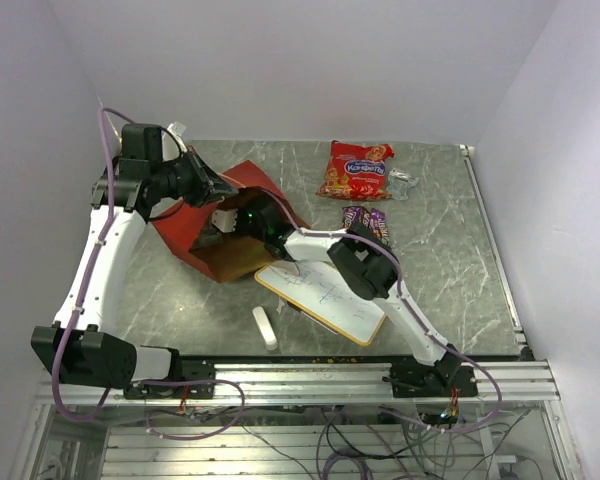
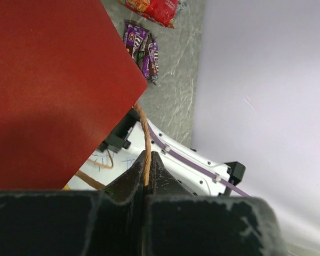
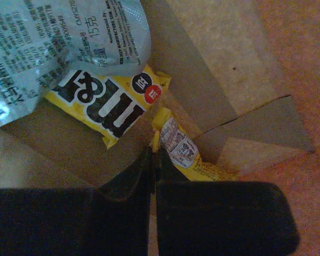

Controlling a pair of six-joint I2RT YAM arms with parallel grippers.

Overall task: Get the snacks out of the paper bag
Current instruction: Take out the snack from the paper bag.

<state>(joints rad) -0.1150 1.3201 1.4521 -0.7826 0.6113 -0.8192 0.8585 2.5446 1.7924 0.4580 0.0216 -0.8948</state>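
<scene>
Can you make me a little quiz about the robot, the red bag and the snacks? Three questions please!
1. True or false: the red-orange snack bag is already out on the table.
2. What is the left gripper pinching? A) the whiteboard B) the twine handle of the paper bag C) a purple candy pack
3. Fill the gap: the right gripper is inside the paper bag, shut on the edge of a ____ candy pack.

Key: 1 true; 2 B; 3 yellow.
</scene>
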